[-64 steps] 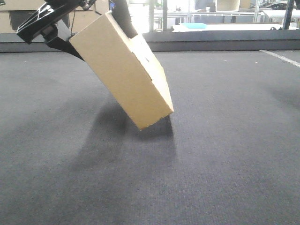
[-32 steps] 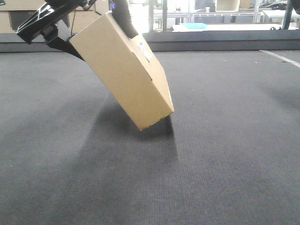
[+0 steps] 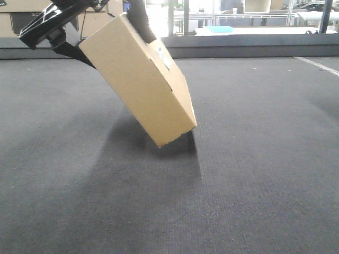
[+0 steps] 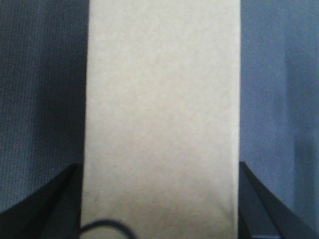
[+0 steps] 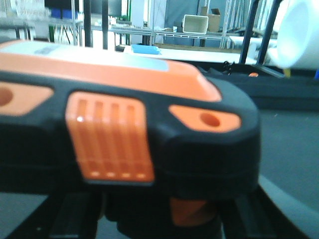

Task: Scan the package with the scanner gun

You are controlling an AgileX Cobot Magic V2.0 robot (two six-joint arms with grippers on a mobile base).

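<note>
Package (image 3: pixel 139 79) is held tilted over the dark carpet (image 3: pixel 238 185), lower corner down, with its upper end clamped between the jaws of the left gripper (image 4: pixel 159 204). The scanner gun (image 5: pixel 119 124) is grasped in the right gripper (image 5: pixel 164 221), seen close and blurred.

Package (image 4: pixel 162 114): plain tan cardboard face, filling the middle of the view from top edge to bottom edge.
Left gripper (image 4: pixel 159 172): clamped on the package, with one black finger (image 4: pixel 55 204) touching each long side, low down.
Surface (image 4: pixel 42 84): dark grey woven fabric, seen left and right of the package, behind it.
Cable (image 4: pixel 102 225): thin black loop crossing the package's bottom-left corner.
</note>
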